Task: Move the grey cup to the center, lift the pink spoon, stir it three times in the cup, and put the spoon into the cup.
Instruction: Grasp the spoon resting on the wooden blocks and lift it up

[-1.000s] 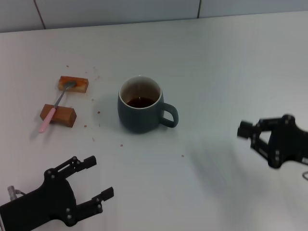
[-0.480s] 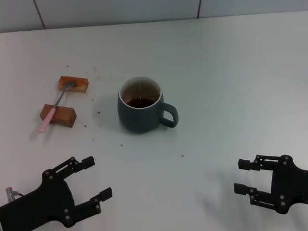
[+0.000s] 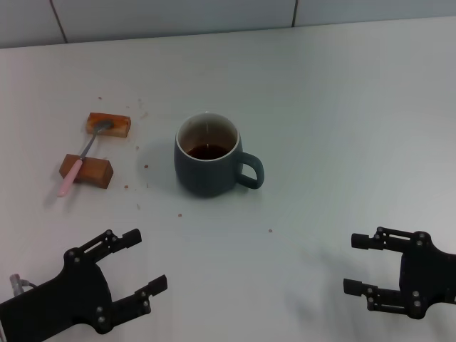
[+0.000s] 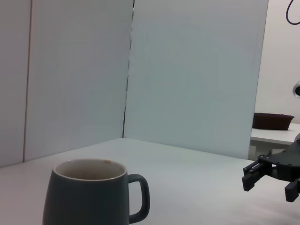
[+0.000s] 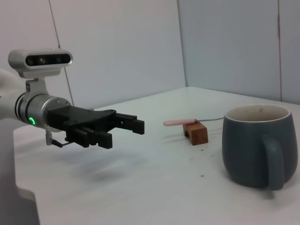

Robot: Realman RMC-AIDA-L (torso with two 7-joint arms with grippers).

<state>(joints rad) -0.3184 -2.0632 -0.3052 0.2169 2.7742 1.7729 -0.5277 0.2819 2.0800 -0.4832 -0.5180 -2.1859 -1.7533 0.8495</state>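
Mug (image 3: 207, 155) stands upright near the middle of the desk (image 3: 342, 107), a little toward the left side. Handle points toward the right edge. Dark liquid shows low inside, against the pale inner wall. Nothing touches the mug.

Spoon (image 3: 80, 161) lies well to the left of the mug, near the left edge. It bridges two small wooden blocks: bowl end on the far block (image 3: 109, 124), pink handle across the near block (image 3: 87, 169), the handle tip overhanging toward the near edge. In the right wrist view the spoon sits raised off the desk surface on the blocks. A few small crumbs (image 3: 144, 167) are scattered on the desk between blocks and mug.

Left gripper (image 3: 146, 265) hovers at the near left corner, jaws spread wide, nothing between them. It is well apart from both spoon and mug.

Right gripper (image 3: 353, 263) is at the near right corner, jaws likewise spread, holding nothing, fingertips pointing toward the left edge. It is well clear of the mug.

The left wrist view shows the mug close in the foreground and the right gripper farther off beyond it.
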